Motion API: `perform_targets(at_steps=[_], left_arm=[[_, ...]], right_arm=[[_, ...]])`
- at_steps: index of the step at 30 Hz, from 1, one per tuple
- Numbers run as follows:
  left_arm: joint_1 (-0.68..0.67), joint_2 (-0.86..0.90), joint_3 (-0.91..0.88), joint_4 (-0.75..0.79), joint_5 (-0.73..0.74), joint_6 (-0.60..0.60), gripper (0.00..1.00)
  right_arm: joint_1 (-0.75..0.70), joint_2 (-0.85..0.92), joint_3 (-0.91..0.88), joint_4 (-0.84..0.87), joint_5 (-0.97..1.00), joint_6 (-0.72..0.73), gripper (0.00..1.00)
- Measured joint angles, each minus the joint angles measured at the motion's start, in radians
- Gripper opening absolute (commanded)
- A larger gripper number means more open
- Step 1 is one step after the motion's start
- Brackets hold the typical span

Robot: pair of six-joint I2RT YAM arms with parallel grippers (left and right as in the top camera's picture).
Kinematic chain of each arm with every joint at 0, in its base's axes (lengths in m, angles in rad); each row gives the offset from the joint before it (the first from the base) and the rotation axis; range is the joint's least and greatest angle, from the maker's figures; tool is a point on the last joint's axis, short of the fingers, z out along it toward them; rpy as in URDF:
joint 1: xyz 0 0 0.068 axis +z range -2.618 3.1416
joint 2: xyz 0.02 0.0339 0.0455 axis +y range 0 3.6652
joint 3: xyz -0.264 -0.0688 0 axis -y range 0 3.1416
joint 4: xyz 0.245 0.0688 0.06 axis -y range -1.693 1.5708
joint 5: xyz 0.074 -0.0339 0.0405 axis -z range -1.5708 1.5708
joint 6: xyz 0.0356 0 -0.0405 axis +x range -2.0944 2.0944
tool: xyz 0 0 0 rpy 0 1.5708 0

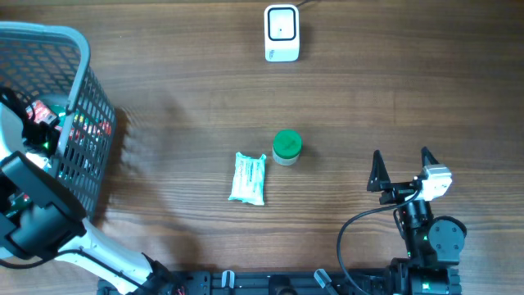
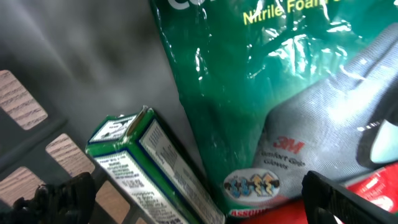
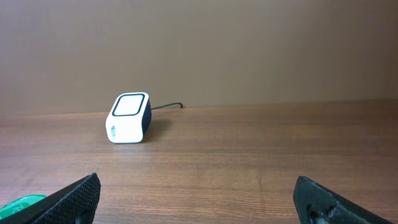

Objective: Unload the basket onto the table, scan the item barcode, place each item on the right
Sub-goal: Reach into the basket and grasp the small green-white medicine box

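Jaws apart, my left gripper [image 2: 199, 200] sat hemmed inside the basket [image 1: 88, 94] at nine o'clock; my right gripper [image 1: 401, 166], likewise apart, faced open table [image 1: 180, 57] toward the white scanner [image 1: 282, 33].

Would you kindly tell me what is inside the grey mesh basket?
In the basket: a green glove packet, a green-and-white carton beside it, and a red pack at the view's edge. Whatever lies beneath them is covered.
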Motion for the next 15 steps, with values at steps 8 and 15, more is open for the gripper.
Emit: perform_targets(at_steps=[8, 15], left_arm=[[-0.040, 0.028, 0.000, 0.000, -0.016, 0.000, 1.00], [-0.074, 0.038, 0.002, -0.006, -0.035, 0.000, 0.98]], right_arm=[[0.000, 0.000, 0.000, 0.000, 0.000, 0.000, 1.00], [0.000, 0.000, 0.000, 0.000, 0.000, 0.000, 1.00]])
